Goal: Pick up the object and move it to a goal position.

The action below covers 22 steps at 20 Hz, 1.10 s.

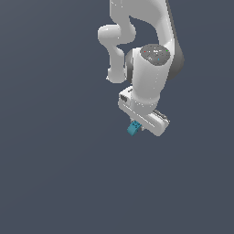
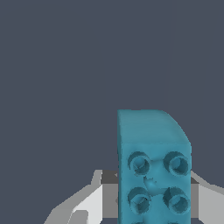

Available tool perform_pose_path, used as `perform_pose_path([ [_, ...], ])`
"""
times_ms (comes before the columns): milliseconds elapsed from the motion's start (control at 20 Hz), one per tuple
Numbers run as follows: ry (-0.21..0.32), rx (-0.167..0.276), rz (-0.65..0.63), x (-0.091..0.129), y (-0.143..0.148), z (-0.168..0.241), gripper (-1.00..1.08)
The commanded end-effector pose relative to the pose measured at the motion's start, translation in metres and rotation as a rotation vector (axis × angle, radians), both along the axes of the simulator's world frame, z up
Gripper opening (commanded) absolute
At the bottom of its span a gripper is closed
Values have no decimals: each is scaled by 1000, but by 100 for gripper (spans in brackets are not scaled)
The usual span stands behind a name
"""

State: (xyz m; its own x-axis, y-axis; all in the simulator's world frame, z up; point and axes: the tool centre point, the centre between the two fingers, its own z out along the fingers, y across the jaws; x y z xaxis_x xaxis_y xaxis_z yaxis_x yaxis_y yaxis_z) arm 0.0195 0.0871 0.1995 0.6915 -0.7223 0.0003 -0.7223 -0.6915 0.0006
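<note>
The teal-blue brick (image 1: 133, 129) pokes out from under my white hand in the exterior view. My gripper (image 1: 138, 125) is shut on it. In the wrist view the brick (image 2: 153, 162) fills the space between the fingers, studs facing the camera and its curved sloping end pointing away. My gripper (image 2: 146, 177) closes on its two sides; one finger (image 2: 87, 201) shows pale grey beside it. The fingertips are hidden behind the hand in the exterior view.
A plain dark grey-blue surface (image 1: 55, 173) lies all around and below. The arm's white links (image 1: 146, 77) stand over the hand in the exterior view. No other object shows.
</note>
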Motion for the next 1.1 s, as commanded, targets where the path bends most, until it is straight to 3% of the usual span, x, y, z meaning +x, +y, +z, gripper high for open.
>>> perform_pose_path([
  [0, 0, 0, 0, 1, 7, 30, -100],
  [650, 0, -1, 0, 11, 43, 166, -100],
  [1050, 0, 0, 0, 17, 58, 221, -100],
])
